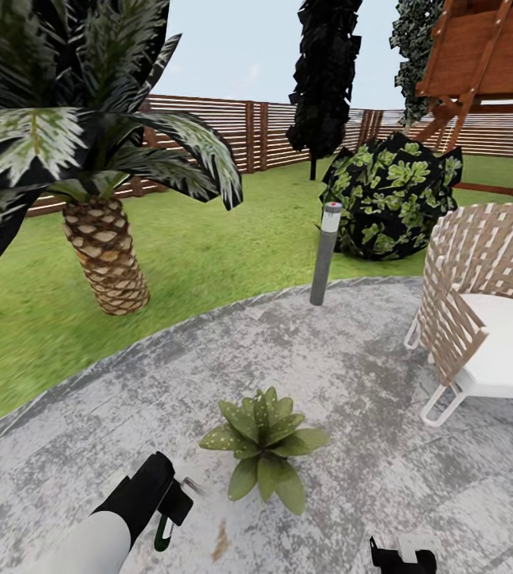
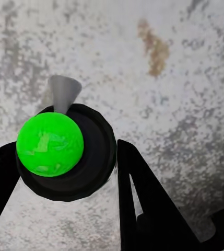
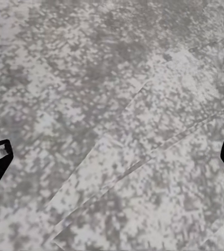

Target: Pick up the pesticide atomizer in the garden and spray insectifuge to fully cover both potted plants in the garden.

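Note:
The pesticide atomizer hangs in my left gripper low over the mottled grey patio of the garden, its dark green handle loop pointing down. In the left wrist view the atomizer shows as a bright green dome on a black disc with a grey nozzle, and the left gripper is shut on it from both sides. One potted plant, a low speckled rosette, sits just right of that gripper. My right gripper is at the near edge, and it stands open over bare paving.
A scaly-trunked palm stands on the lawn at the left. A grey bollard light rises at the patio's far edge. A woven chair sits at the right, with a dark bush and slatted fence behind.

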